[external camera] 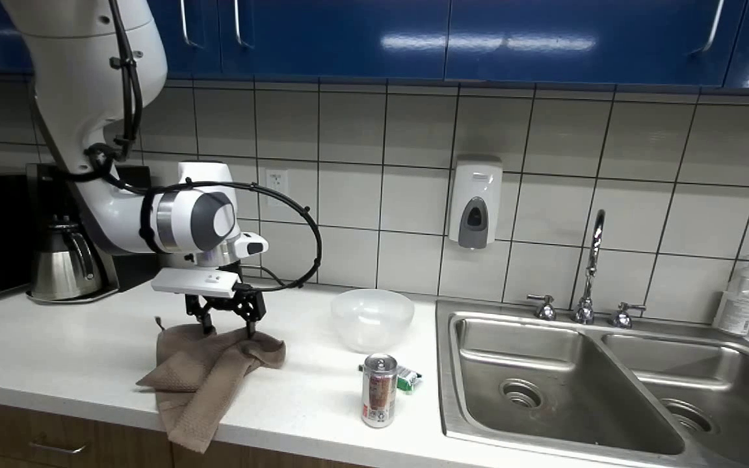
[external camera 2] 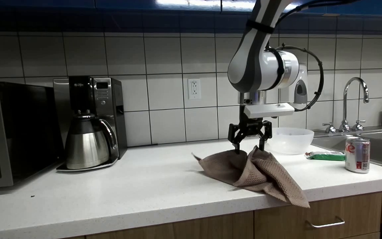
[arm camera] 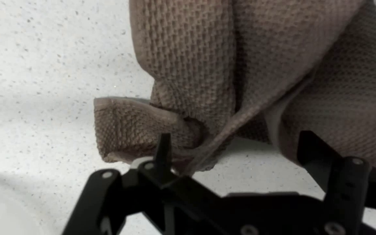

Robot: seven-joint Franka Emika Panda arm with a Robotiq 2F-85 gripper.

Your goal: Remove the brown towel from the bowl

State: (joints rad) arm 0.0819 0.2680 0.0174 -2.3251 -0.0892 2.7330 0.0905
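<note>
The black two-fingered end effector (external camera: 229,330), spread wide and holding nothing, stands directly over the rumpled brown textured-cloth towel (external camera: 202,374), its length running off the white tabletop (external camera: 309,390).

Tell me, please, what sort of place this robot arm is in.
It looks like a kitchen, though whether in a home or an office I cannot tell. A double-basin sink is set into the white counter, and a coffee maker and a microwave stand on it.
</note>
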